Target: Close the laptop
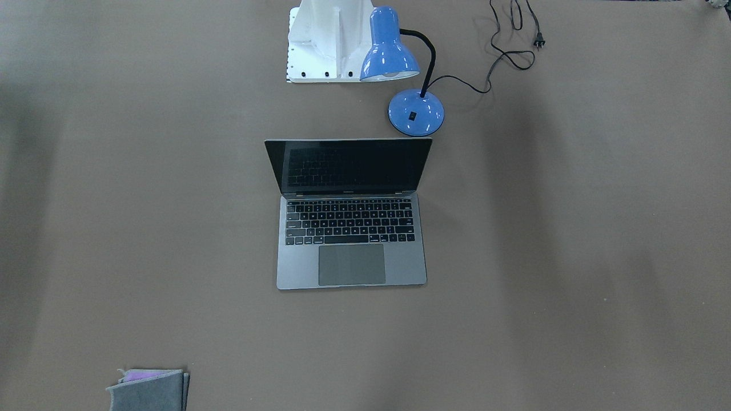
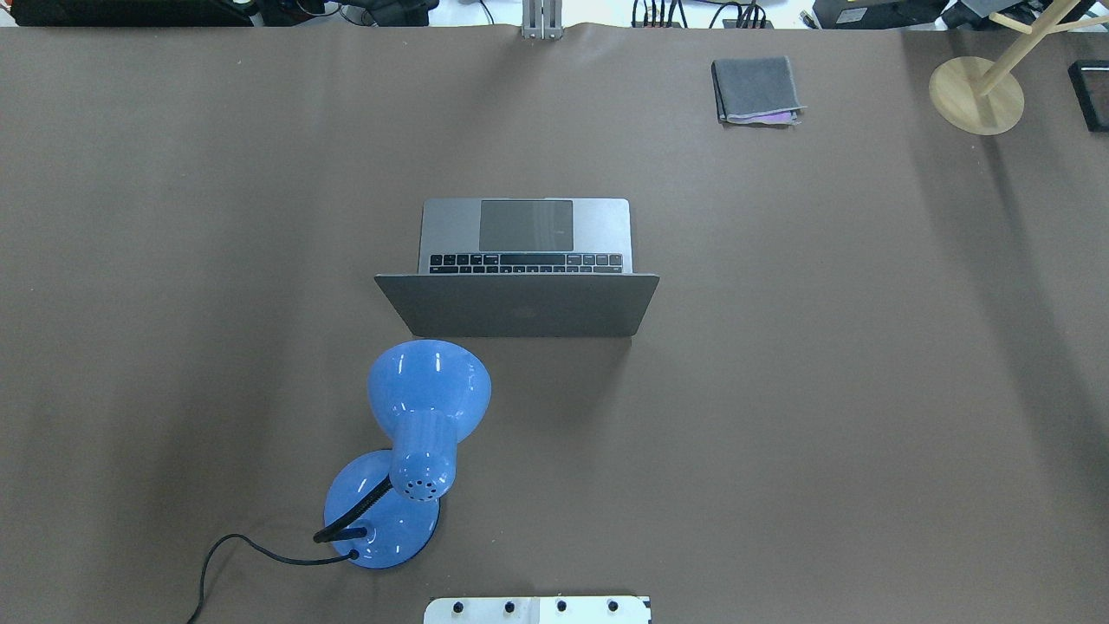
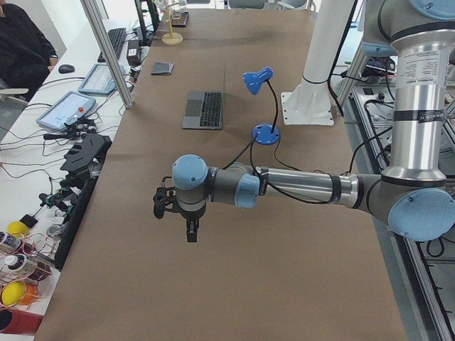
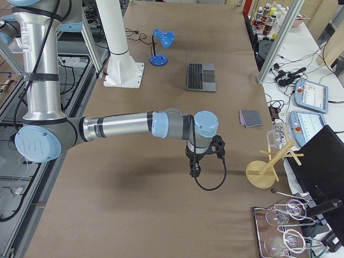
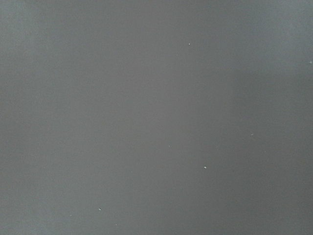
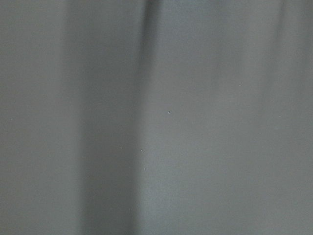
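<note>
at the middle of the table (image 2: 173,260) the laptop (image 2: 520,303) is standing open, lid back facing the robot base (image 2: 537,609), hinge running left to right, while the left gripper (image 3: 190,233) and right gripper (image 4: 194,171) are hanging well apart from it at either end, neither clearly nearer, jaw state impossible to tell.

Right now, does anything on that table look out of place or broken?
Nothing looks spilled or damaged. One oddity: the blue desk lamp by the open laptop is unplugged, its plug lying loose on the table.
</note>
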Controlling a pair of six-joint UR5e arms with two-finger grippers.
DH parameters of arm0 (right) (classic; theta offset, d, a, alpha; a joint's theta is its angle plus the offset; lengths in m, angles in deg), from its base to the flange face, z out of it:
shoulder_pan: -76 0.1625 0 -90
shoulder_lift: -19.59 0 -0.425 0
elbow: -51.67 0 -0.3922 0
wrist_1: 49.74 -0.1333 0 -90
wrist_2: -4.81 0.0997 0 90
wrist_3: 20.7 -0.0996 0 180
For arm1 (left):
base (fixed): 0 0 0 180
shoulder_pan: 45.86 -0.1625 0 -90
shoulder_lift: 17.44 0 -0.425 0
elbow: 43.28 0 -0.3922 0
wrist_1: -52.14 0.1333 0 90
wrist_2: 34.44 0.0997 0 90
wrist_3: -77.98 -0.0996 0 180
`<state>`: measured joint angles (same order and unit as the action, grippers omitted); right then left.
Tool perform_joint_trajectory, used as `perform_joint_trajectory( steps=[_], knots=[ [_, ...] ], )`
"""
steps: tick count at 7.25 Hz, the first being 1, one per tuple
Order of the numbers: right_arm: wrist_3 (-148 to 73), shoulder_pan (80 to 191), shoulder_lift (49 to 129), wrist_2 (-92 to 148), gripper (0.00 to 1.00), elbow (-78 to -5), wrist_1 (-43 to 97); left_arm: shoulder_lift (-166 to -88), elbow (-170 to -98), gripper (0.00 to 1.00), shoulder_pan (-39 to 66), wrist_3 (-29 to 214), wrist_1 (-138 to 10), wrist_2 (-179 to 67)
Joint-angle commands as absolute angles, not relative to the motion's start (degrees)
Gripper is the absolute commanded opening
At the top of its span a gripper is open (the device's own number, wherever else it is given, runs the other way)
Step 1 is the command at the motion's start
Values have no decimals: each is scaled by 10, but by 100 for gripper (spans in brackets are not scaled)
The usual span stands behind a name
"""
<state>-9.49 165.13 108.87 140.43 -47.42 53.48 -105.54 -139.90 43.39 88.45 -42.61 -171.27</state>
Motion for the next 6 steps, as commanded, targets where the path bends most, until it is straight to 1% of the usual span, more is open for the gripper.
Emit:
perform_joint_trajectory(
  steps=[1, 2, 3, 4, 6],
  knots=[
    [-108, 1645, 1058, 1408, 100, -464, 534, -1082, -1402, 98, 433, 890, -422, -1708],
    [-185, 1625, 1018, 1405, 100, -463, 534, -1099, -1401, 98, 431, 892, -422, -1708],
    [-235, 1607, 1005, 1407, 100, -475, 521, -1120, -1403, 98, 420, 931, -423, -1708],
    [-245, 1577, 981, 1413, 100, -471, 510, -1151, -1410, 98, 384, 981, -423, -1712],
    [-357, 1519, 921, 1437, 100, -476, 509, -1223, -1421, 98, 275, 1119, -423, -1713]
  ],
)
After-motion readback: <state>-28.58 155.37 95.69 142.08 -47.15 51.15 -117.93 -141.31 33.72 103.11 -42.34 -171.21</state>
